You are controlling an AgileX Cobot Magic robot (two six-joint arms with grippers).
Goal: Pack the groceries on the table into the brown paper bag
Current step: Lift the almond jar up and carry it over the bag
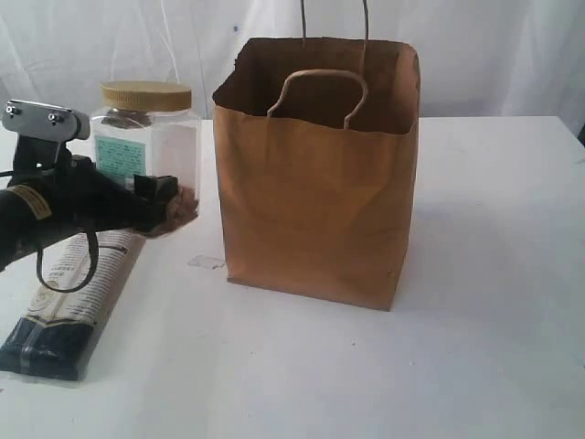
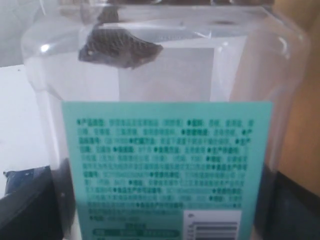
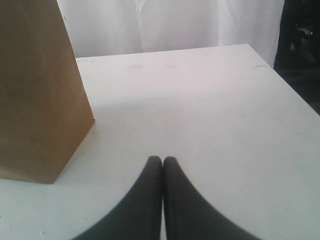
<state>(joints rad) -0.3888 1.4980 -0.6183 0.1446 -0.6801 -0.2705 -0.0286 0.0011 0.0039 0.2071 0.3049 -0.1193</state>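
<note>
Base of clear jar [image 1: 149, 144] behind left claw [image 1: 168, 203]

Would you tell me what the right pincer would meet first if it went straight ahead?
Probably nothing: the shut right pincer points across the white tabletop; the brown paper bag stands aside, though depth is unclear.

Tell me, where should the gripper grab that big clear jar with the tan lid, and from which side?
Low on the body of the tan-lidded clear jar, coming in level from the side away from the brown paper bag. It stands upright with flat walls, and the bag crowds its other side. The left gripper clasps it there.
</note>
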